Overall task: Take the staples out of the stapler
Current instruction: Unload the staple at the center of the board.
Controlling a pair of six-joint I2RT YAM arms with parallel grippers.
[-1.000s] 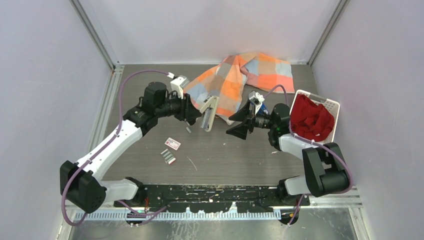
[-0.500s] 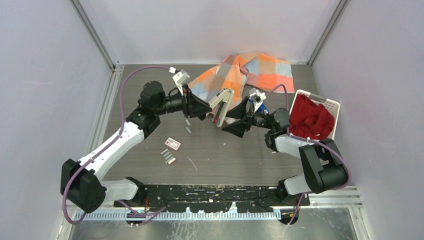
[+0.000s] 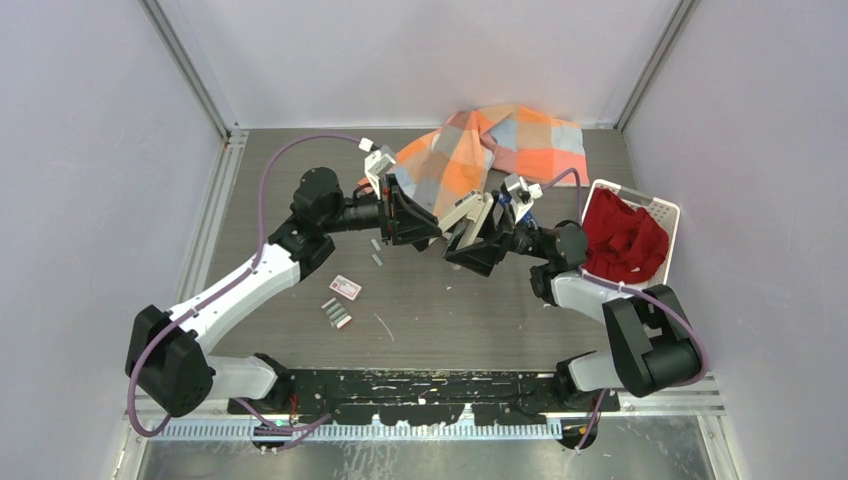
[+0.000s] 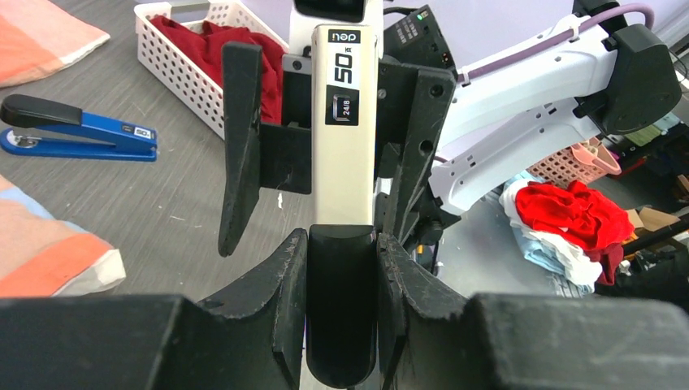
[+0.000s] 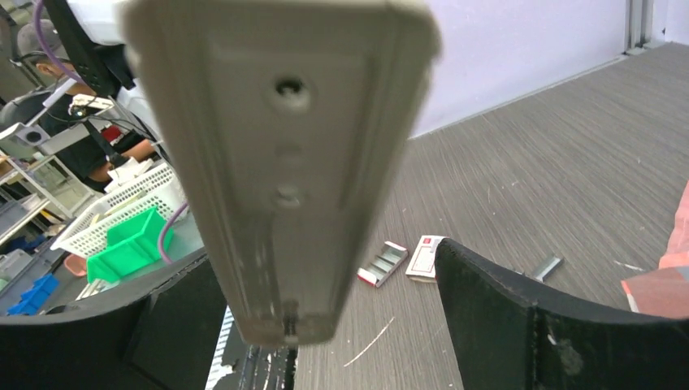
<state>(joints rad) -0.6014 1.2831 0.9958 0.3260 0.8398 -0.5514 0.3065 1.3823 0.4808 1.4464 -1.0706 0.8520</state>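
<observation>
My left gripper (image 3: 428,232) (image 4: 341,244) is shut on the black front end of a cream-white stapler (image 4: 345,122) (image 5: 276,162), held off the table and pointing at my right arm. My right gripper (image 3: 470,240) (image 5: 349,325) stands open, one finger on each side of that stapler's rear end, not touching it. A blue stapler (image 4: 81,134) lies flat on the table beside the checked cloth. Loose staples (image 3: 377,259) (image 5: 548,266) and more grey strips (image 3: 334,314) lie on the table below the left arm.
A white-and-red packet (image 3: 346,288) (image 5: 424,256) lies by an open staple tray (image 5: 382,266). An orange-and-blue checked cloth (image 3: 500,150) covers the back middle. A white basket (image 3: 665,212) with red cloth stands at the right.
My left arm has swung right and lifted the white stapler's rear toward the right gripper. The right gripper has come up, so its open fingers now flank the stapler.
</observation>
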